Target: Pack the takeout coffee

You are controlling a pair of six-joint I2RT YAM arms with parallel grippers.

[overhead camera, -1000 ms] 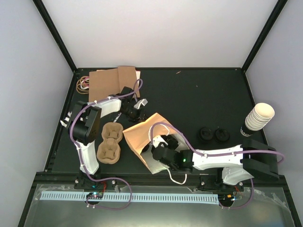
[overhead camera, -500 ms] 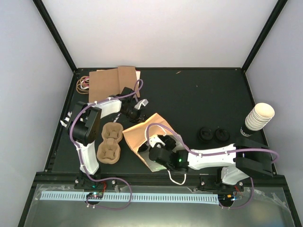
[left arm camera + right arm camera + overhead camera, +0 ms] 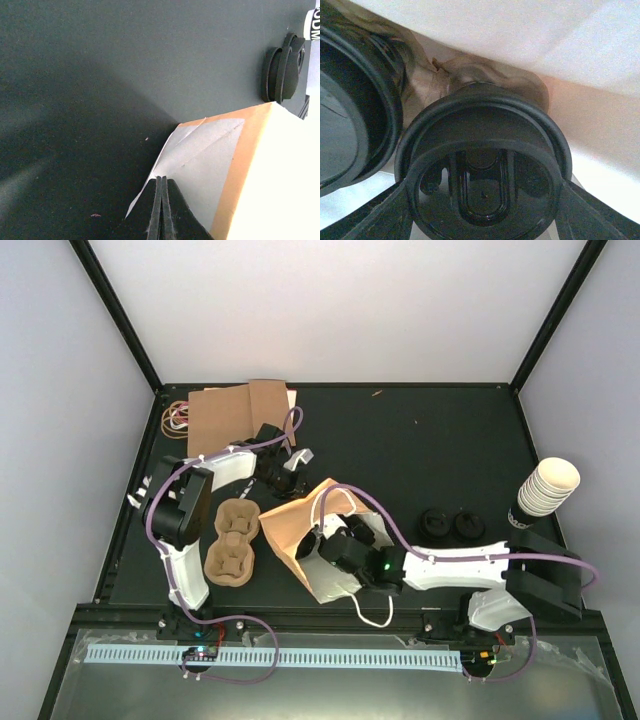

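Brown paper bag (image 3: 290, 530) lies creased and open seen from above, with two loose black lids (image 3: 435, 524) to its right. The right gripper (image 3: 328, 540), its tips hidden, now reaches deeper into the bag's mouth than before. Left wrist: the left gripper (image 3: 161, 200) is pinched flat on the bag's pale flap. Right wrist: inside the bag, the fingers clamp a glossy round-lidded coffee cup (image 3: 482, 150), with a second lid (image 3: 355, 100) cropped beside it.
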